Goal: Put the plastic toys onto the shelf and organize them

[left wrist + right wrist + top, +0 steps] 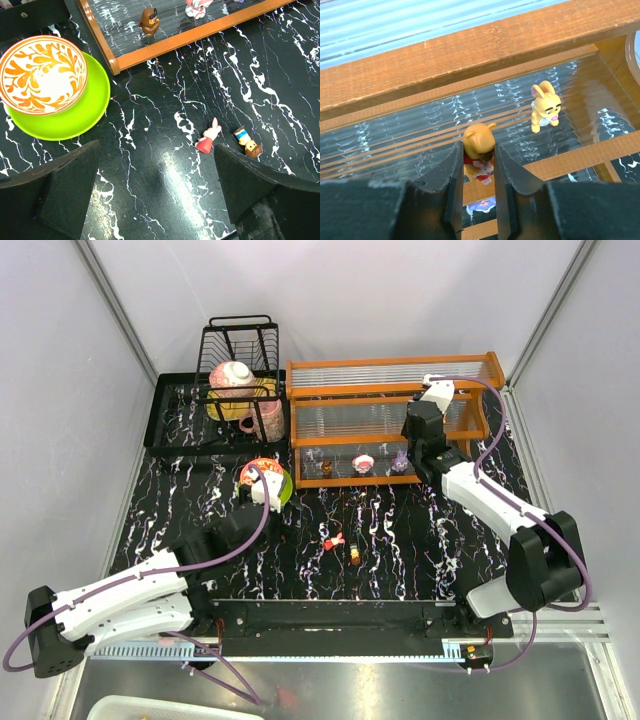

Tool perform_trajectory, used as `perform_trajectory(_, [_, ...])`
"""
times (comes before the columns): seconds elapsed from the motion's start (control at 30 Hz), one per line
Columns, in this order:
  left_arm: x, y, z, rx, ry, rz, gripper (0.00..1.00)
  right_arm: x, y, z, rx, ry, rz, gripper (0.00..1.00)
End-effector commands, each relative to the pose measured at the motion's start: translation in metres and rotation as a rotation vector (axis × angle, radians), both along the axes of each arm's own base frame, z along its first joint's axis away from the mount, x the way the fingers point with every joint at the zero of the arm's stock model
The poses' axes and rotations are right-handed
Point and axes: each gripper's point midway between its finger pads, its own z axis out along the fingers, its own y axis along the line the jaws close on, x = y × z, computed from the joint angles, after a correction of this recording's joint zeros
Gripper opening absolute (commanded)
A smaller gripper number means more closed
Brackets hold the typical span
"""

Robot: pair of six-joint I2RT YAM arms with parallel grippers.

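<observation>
- shelf (390,420): stands at the back of the surface; the target is its middle tier.
- right hand (477,152): jaws narrowed onto a yellow bear toy (480,137), pinched by its sides over that tier. It is left of the yellow rabbit (545,106) and apart from it (feet touching the panel? cannot tell).
- Do it well: lower until the feet sit flat on the ribs, keep clear of the rabbit, and open slowly so the bear doesn't tip.
- left hand (157,190): wide open, holding nothing, above the surface near the lying pink rabbit toy (210,137).

Bright, even light, glare on table (175,185)
</observation>
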Motion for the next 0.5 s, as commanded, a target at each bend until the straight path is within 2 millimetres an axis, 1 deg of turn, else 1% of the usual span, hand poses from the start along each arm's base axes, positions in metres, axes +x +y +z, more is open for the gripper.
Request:
perform_trajectory(0.0, [0.006, 0.001, 0.013, -0.025, -0.038, 0.022, 0.99, 0.011, -0.01, 0.014, 0.018, -0.073, -0.056, 0.0])
perform_trajectory(0.47, [0.006, 0.003, 0.014, -0.027, -0.039, 0.027, 0.99, 0.019, -0.008, -0.001, 0.017, -0.046, -0.057, 0.0])
